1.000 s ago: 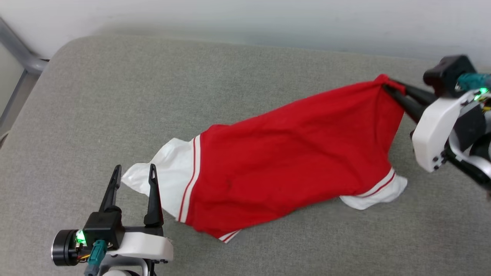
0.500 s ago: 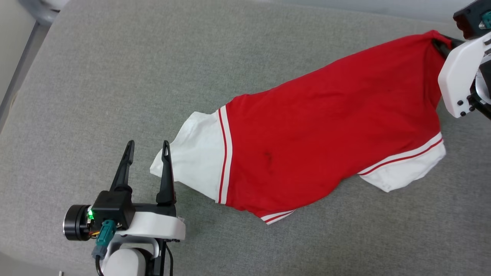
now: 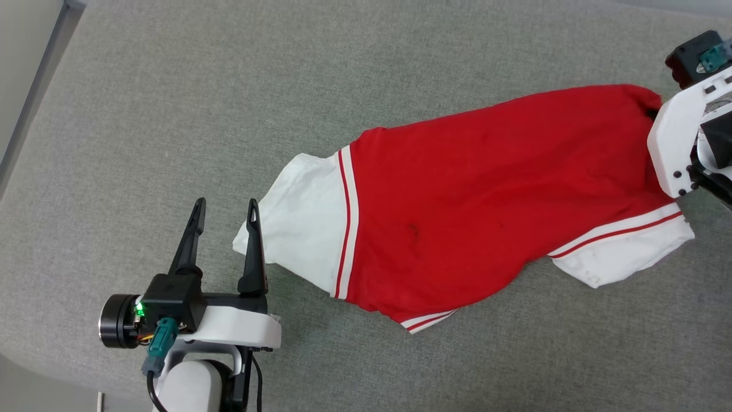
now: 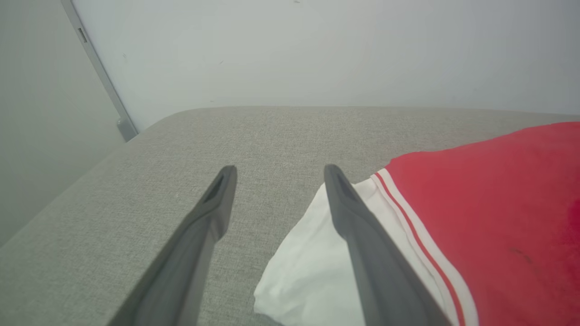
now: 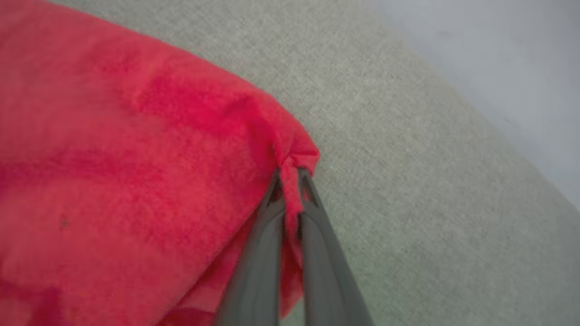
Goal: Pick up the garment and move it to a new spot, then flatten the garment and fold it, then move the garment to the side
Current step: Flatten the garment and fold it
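While left fingers gape empty, right fingers clamp the bunched red garment.

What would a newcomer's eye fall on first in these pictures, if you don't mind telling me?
The red garment sprawls across the grey padded surface. At its right end the right gripper is shut on a bunched red corner, while the left gripper stands open by the white sleeve at lower left.

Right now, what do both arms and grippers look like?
Left gripper: two long dark tapered fingers, black block, white shell, black round wrist, green light, teal connector, black cable. Right gripper: same dark fingers, white shell with dark screw holes, black block, teal connector.
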`<state>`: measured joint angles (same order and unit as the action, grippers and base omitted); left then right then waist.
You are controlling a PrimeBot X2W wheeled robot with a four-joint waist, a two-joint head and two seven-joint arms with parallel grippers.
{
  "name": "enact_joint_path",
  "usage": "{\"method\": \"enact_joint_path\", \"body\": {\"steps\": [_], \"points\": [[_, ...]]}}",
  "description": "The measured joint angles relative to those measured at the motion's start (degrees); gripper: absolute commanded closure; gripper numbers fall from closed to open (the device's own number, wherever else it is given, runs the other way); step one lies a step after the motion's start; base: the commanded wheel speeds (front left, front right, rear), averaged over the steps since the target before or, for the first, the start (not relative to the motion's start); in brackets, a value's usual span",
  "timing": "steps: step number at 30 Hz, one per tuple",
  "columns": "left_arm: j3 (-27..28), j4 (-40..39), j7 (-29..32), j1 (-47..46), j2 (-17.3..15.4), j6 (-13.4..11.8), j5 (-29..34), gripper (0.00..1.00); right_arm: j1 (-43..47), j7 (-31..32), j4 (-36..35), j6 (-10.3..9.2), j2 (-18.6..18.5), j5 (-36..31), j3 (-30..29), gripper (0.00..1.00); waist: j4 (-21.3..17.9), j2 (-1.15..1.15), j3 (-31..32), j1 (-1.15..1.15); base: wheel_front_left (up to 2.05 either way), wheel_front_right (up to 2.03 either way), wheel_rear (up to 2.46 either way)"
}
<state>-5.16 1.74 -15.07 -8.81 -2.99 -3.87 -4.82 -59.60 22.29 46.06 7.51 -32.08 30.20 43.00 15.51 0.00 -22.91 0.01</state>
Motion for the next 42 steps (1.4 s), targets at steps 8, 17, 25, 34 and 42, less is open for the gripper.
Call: {"method": "enact_joint_path", "body": {"steps": [8, 17, 25, 34, 42], "points": [[0.8, 0.2, 0.0, 1.6, 0.0, 0.0, 0.6, 0.00, 1.6, -13.4, -7.8, 0.01, -3.5, 4.7, -2.8, 0.00, -1.0, 0.00, 3.9, -0.01, 0.00, 0.00, 0.00], [2.2, -0.3, 0.0, 5.0, 0.0, 0.4, 1.6, 0.00, 12.0, -10.3, -32.2, 0.02, -7.4, 9.2, -5.9, 0.00, -3.7, 0.00, 7.9, -0.01, 0.00, 0.00, 0.00], [2.1, -0.2, 0.0, 6.0, 0.0, 0.8, 2.0, 0.00, 21.0, 7.1, -52.2, 0.02, -13.1, 14.6, -6.9, 0.00, -4.6, 0.00, 10.0, -0.02, 0.00, 0.00, 0.00], [2.0, -0.6, 0.0, 6.1, 0.0, 0.9, 2.0, 0.00, 27.0, 23.8, -58.5, 0.02, -17.3, 15.6, -4.7, 0.00, -4.0, 0.00, 9.7, -0.02, 0.00, 0.00, 0.00], [0.8, -0.8, 0.0, 4.6, 0.0, 0.8, 1.5, 0.00, 27.4, 24.7, -51.6, 0.02, -16.6, 13.0, -0.8, 0.00, -2.3, 0.00, 6.2, -0.01, 0.00, 0.00, 0.00]]}}
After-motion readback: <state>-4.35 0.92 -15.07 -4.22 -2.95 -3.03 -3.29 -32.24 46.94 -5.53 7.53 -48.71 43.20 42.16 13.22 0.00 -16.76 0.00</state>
